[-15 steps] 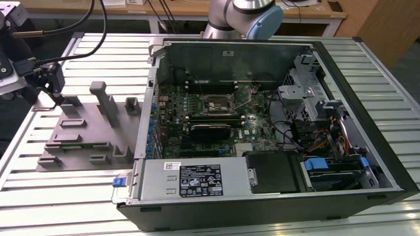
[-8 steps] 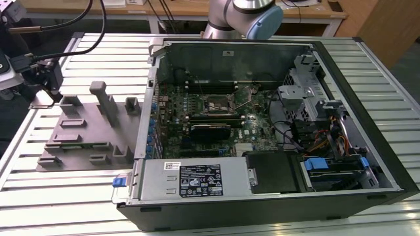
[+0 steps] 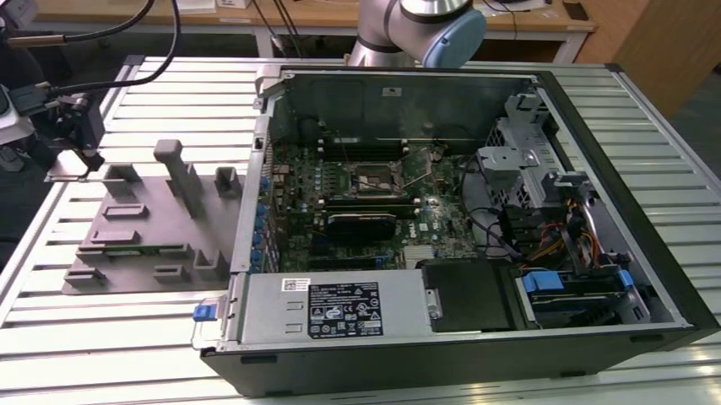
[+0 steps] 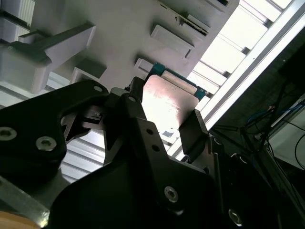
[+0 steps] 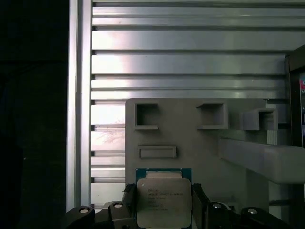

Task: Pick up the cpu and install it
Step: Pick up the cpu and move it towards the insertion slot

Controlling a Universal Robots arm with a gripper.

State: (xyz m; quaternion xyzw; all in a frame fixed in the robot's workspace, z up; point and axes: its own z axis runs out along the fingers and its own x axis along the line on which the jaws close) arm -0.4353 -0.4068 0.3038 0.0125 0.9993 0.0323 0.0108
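Ribbed aluminium surface (image 3: 101, 346), silver slats running across. Grey plastic fixture plate (image 3: 130, 253) with upright posts and pockets lies flat on it at the exterior view's left. Open black computer case (image 3: 451, 367) lies on its side just beside the plate, toward the exterior view's right.

Silver cpu (image 5: 163, 202), rim seemingly teal; grey fixture (image 5: 190, 143); ribbed silvery table (image 5: 190, 62).

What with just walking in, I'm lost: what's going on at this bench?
The robot's hand is closed on the cpu, gripping its two sides, right above the grey fixture plate beside the open computer case. The cpu is not yet in the case; the motherboard lies exposed inside.
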